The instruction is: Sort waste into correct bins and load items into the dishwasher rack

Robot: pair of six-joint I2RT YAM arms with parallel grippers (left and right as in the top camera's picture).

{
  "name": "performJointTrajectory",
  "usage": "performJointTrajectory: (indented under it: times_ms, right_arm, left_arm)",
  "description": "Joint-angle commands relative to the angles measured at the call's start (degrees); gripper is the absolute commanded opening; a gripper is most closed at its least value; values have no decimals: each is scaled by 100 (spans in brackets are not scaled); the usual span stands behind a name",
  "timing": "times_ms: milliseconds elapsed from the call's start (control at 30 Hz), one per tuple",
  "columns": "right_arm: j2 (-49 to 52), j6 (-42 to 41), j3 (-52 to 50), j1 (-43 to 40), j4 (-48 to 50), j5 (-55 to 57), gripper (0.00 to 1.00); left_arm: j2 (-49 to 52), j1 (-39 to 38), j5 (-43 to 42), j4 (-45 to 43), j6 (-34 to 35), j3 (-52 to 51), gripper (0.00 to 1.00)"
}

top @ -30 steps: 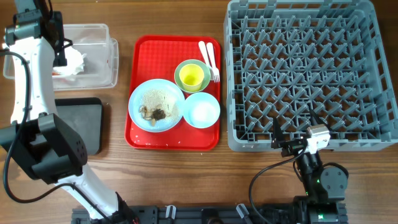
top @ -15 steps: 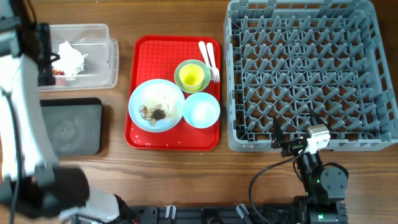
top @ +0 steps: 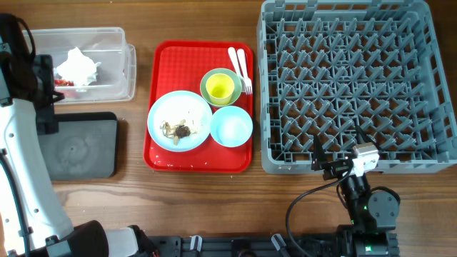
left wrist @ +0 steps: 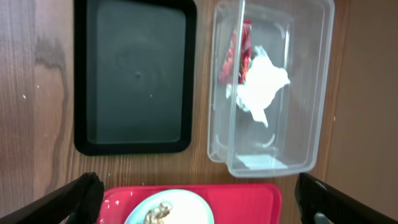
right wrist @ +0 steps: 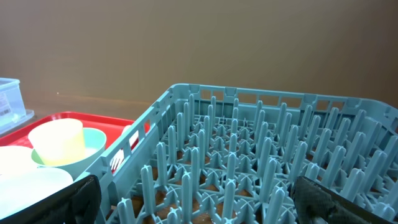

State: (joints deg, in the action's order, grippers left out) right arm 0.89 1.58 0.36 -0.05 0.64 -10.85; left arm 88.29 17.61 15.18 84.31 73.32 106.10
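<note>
The crumpled white napkin [top: 78, 67] and red wrapper [top: 61, 83] lie in the clear tub [top: 118, 34]; both show in the left wrist view, napkin [left wrist: 262, 84] and wrapper [left wrist: 240, 53]. The black tray [top: 78, 146] is empty. The blue plate [top: 187, 108] holds brown scraps [top: 178, 130]. The blue bowl [top: 231, 126], the green bowl [top: 208, 77] holding the yellow cup [top: 220, 88], and the fork and spoon [top: 240, 68] sit beside it. My left gripper [top: 44, 100] is open and empty, high above the bins. My right gripper [top: 335, 165] is open at the rack's [top: 357, 86] front edge.
The dishes stand on a flat red serving tray [top: 163, 158] between the bins and the rack. The right wrist view shows the rack's upright pegs [right wrist: 249, 162] close ahead, with the yellow cup [right wrist: 59, 140] to the left.
My left gripper has drawn back from over the clear tub toward the table's front, leaving the napkin lying in the tub. The right arm has not moved.
</note>
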Motion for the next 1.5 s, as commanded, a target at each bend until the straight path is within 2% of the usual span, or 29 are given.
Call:
performJointTrajectory:
  times_ms: [0, 233, 533, 600, 667, 767, 833, 900, 1067, 1233, 1333, 1467]
  right_arm:
    - [-24, -22, -7, -20, 13, 55, 100]
    - [-24, -22, -7, -20, 13, 55, 100]
    - [-24, -22, -7, -17, 15, 55, 100]
    - [-24, 234, -7, -20, 81, 199, 100]
    - [-24, 605, -7, -20, 531, 238, 100]
    - [-24, 278, -7, -17, 1143, -293, 99]
    - [-24, 461, -7, -20, 1552, -400, 100]
    - [-24, 577, -7, -17, 2229, -433, 100]
    - [28, 428, -7, -17, 4284, -1314, 100]
    - [671, 468, 177, -7, 6148, -1329, 100]
    - [1390, 597, 807, -2, 6402, -1873, 100]
    - [2942, 695, 2422, 26, 5910, -3097, 100]
  left_arm:
    - [66, 372, 352, 66, 221, -4, 100]
    - [98, 1226, 7, 415, 216, -15, 100]
    - [98, 1305, 7, 492, 214, -15, 100]
    - [98, 1305, 7, 494, 216, -15, 100]
    - [98, 1305, 7, 494, 214, -15, 100]
    - [98, 1305, 7, 492, 214, -15, 100]
    - [98, 1305, 9, 492, 216, -15, 100]
    - [98, 1305, 7, 494, 216, -15, 100]
    - [98, 1305, 9, 492, 216, -15, 100]
    - [98, 1305, 7, 494, 216, -15, 100]
    - [98, 1305, 7, 492, 216, -15, 100]
    - [98, 1305, 7, 492, 216, -15, 100]
